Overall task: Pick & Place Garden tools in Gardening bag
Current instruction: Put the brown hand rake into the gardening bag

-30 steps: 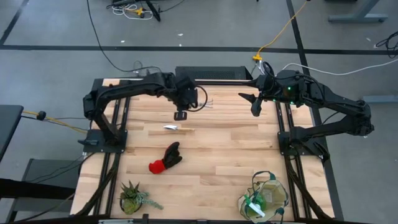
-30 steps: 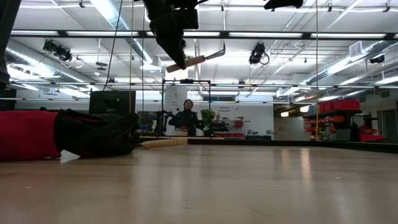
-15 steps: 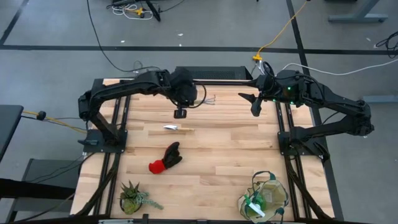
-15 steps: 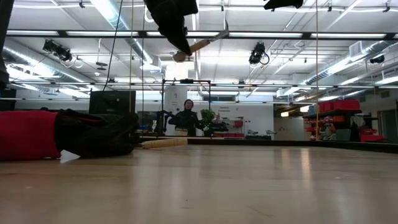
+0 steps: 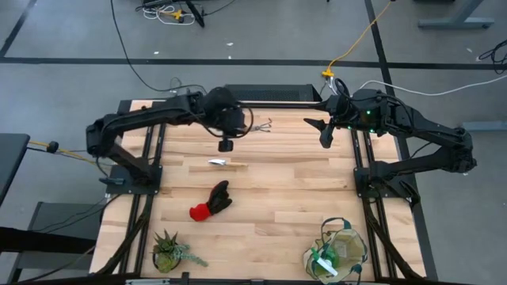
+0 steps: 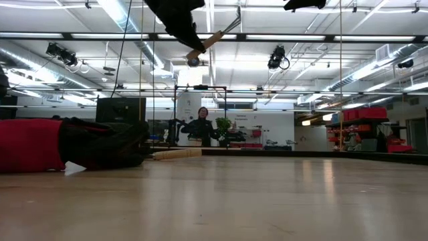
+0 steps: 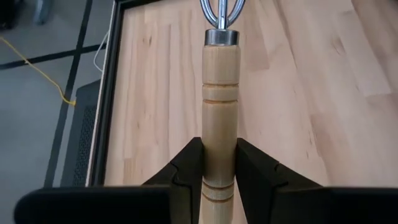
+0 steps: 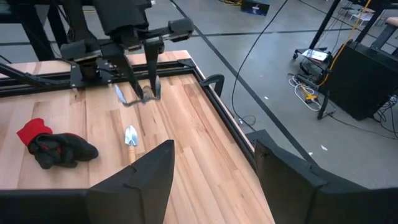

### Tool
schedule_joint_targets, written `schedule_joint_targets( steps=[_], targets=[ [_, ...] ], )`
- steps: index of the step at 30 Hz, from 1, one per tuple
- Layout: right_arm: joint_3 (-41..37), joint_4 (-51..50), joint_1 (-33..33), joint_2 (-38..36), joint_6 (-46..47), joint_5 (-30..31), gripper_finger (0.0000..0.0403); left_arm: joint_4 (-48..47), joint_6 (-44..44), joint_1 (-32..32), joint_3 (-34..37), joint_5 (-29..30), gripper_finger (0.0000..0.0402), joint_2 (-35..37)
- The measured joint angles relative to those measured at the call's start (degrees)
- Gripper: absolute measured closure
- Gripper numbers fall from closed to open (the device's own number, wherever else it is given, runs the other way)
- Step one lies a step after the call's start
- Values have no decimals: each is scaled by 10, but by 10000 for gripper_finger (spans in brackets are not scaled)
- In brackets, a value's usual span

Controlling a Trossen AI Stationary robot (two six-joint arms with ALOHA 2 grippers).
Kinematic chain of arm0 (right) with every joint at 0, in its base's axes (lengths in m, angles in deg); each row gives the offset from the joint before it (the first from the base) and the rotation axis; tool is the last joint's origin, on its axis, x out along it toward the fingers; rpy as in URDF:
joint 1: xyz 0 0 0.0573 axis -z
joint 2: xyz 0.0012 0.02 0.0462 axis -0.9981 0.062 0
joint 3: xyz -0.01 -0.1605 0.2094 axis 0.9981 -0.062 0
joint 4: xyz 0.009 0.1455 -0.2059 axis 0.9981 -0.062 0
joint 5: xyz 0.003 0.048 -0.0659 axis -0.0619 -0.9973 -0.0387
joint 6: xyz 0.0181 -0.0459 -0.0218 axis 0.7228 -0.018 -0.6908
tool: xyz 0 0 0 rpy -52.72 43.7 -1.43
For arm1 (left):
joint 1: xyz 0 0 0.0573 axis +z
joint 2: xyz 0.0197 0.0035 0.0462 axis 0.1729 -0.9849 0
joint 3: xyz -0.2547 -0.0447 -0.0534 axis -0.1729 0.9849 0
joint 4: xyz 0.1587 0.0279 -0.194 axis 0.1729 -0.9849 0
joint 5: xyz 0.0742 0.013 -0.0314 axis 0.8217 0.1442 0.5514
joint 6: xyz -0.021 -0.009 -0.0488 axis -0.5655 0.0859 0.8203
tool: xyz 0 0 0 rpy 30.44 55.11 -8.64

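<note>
The left gripper (image 7: 219,171) has its jaws clamped on the wooden handle of the rake (image 7: 220,106), lifted clear of the table (image 5: 301,190) near its far edge; the metal tines stick out beyond the fingertips. Below and just nearer than those jaws the trowel (image 5: 222,163) lies flat on the boards, and nearer again sits the red-and-black glove pair (image 5: 211,203). The gardening bag (image 5: 339,252) stands well away from both grippers, at the near right corner, with a bright green piece showing inside its mouth. So I judge one item is bagged, the rake is on its way, and trowel and gloves are left. The right gripper (image 8: 211,168) waits over the far right edge, jaws spread and empty. I can read no labels or writing anywhere.
</note>
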Motion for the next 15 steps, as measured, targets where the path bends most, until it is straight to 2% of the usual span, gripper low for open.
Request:
schedule_joint_targets(
  steps=[5, 15],
  targets=[
    [0, 0, 0, 0, 0, 0, 179, 34, 18, 2, 63, 4, 322, 55],
    [0, 0, 0, 0, 0, 0, 179, 194, 86, 1, 174, 11, 322, 154]
  ],
)
